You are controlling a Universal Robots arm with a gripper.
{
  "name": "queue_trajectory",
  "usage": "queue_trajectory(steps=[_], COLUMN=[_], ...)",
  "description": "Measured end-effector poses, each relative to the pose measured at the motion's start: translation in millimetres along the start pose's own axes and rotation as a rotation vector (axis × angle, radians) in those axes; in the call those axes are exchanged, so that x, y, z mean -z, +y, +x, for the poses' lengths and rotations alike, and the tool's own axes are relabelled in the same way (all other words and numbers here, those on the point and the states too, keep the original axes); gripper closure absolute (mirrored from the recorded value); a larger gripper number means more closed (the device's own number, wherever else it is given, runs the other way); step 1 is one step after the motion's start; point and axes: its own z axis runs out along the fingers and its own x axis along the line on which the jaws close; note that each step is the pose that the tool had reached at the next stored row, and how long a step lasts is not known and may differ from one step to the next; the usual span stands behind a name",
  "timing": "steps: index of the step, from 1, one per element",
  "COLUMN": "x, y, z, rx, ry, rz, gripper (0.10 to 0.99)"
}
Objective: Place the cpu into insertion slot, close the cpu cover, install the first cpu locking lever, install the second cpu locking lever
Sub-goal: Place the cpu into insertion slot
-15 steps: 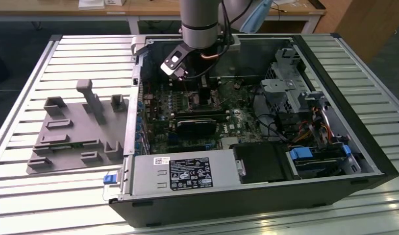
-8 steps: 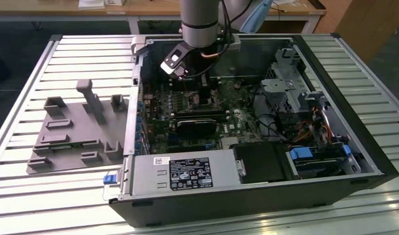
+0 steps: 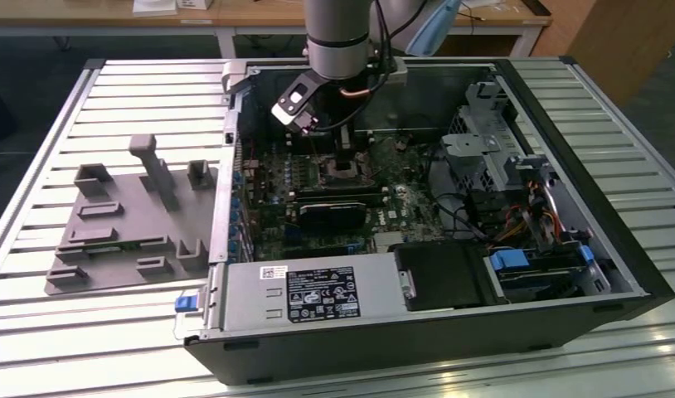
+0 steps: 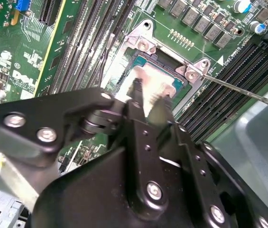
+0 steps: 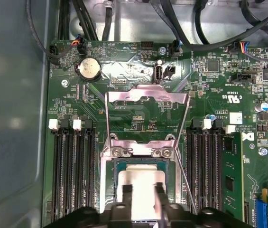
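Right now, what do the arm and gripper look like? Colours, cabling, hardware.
The arm is a silver-grey tube with a dark band, and there is a light-blue cap beside it. Black cables run down alongside, past a black-and-white wrist module. The gripper is matte black, built from angular linkage plates with shiny silver screw heads.

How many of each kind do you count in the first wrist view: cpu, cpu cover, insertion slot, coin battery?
cpu: 1
cpu cover: 1
insertion slot: 1
coin battery: 1
Total: 4
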Motion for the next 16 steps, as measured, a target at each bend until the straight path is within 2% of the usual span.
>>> queue_trajectory(steps=[3,4,5,6,16], x=[0.5,0.7,0.9,1.0,1.8], y=[0.0,0.1,0.1,0.1,1.2], z=[0.0,0.0,0.0,0.0,0.0], rx=[0.000,0.000,0.000,0.000,-0.007], ry=[0.0000,0.0000,0.0000,0.0000,-0.0005], rz=[0.000,0.000,0.000,0.000,0.000], gripper=[0.902,0.902,0.965,0.984,0.984])
